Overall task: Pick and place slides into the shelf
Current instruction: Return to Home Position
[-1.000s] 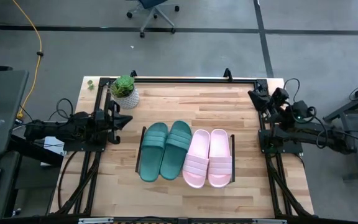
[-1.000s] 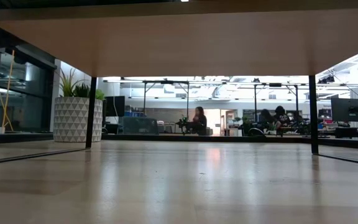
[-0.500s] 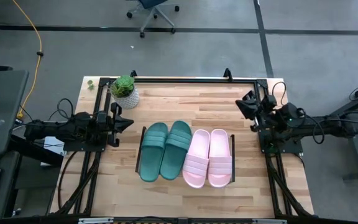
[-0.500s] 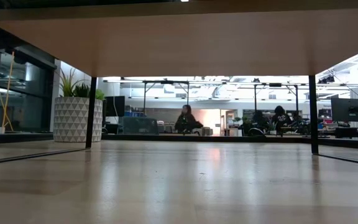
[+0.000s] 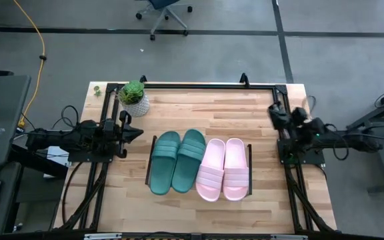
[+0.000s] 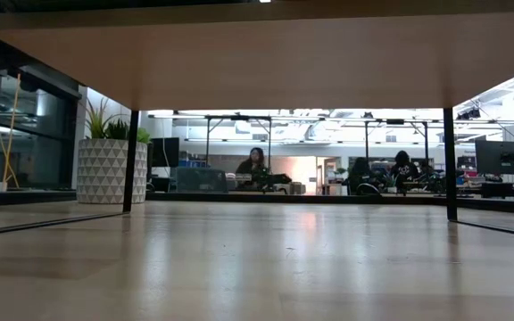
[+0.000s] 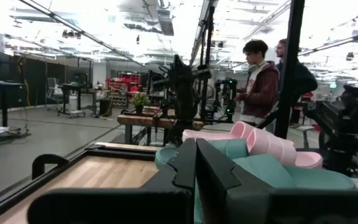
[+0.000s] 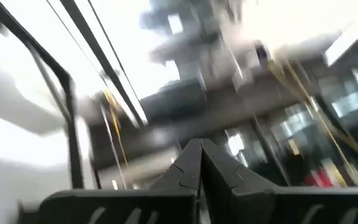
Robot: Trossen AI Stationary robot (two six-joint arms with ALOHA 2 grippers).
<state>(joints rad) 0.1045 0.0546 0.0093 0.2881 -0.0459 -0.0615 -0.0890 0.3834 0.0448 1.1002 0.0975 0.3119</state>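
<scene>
Pale planked wood forms the worktop [image 5: 199,107]. At its middle, the black wire-framed shelf [image 5: 153,147] carries two ribbed teal slides [image 5: 177,159] with two pink slides [image 5: 223,167] just beside them. The left pincer [image 5: 133,131] sits clenched left of the shelf; the right pincer [image 5: 274,112], also clenched, sits right of it.

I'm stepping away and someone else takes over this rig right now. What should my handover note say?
Left gripper: fingers shut, empty, at the left side of the table, pointing toward the shelf.
Right gripper: fingers shut, empty, at the table's right edge.
Slides: both green slides and both pink slides lie side by side on the shelf, green nearer the left arm.
Done: all four placed.
Left: probably only parking the arms; no slide lies off the shelf.
</scene>
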